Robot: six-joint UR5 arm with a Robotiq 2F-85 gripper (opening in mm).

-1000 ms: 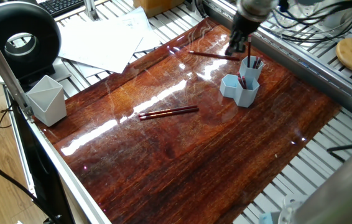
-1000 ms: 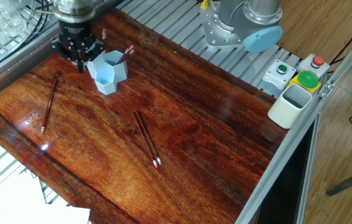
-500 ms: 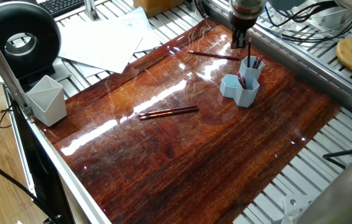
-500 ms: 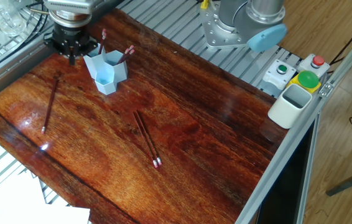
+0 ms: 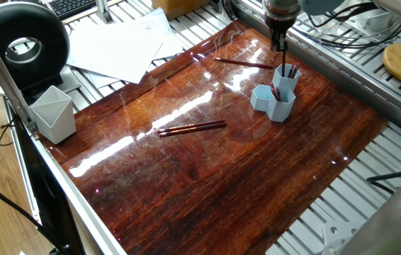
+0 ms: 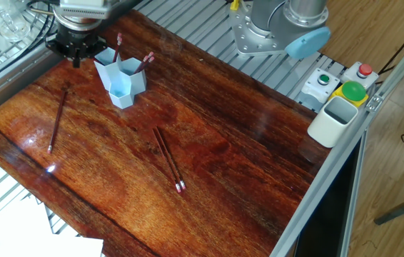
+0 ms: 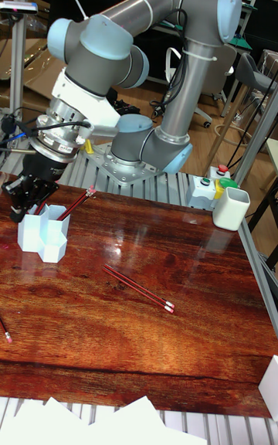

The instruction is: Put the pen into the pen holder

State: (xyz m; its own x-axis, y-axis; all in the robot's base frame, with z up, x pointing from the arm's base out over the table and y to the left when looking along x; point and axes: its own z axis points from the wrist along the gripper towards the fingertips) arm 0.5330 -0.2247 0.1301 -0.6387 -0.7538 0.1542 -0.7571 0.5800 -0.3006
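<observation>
You're looking at a light blue pen holder [image 5: 274,99] on glossy reddish-brown wood table [image 5: 207,170], dark red pens [image 5: 191,128] with pale tips, and a grey-white cup [image 5: 52,113].

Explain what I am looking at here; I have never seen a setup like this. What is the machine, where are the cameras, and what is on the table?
The grey and blue machine is a robot arm bolted behind a wooden table. Two cameras look down on the table from opposite sides; the tall picture faces the arm from the front. Its gripper hangs just above the light blue pen holder, a cluster of joined tubes that already has pens in it. Whether the gripper holds anything cannot be told. On the table, a pair of dark red pens lies side by side near the middle, and a single pen lies beyond the holder. A pale angular cup stands at one edge, white papers at another.
</observation>
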